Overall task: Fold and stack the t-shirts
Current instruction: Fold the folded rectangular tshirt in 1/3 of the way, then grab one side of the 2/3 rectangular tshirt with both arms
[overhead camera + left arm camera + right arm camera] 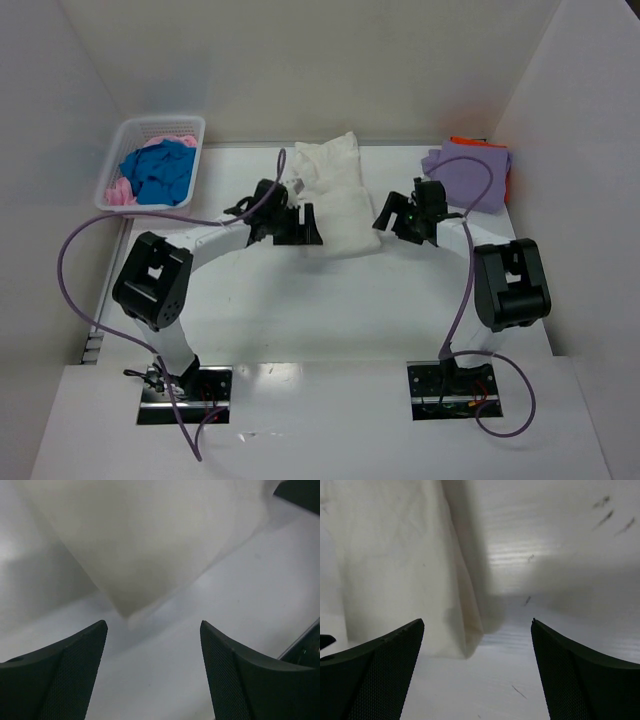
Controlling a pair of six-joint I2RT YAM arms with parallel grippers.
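A cream-white t-shirt lies folded in a long strip at the middle back of the table. My left gripper stands open at its near left corner, my right gripper open at its near right edge. In the left wrist view the cream shirt's corner lies just beyond the open left gripper, with bare table between the fingers. The right wrist view shows the shirt's folded edge ahead of the open right gripper, which holds nothing. A lavender t-shirt lies folded on an orange one at the back right.
A white lattice basket at the back left holds a blue t-shirt and a pink one. White walls close in the table at the back and both sides. Purple cables loop beside each arm.
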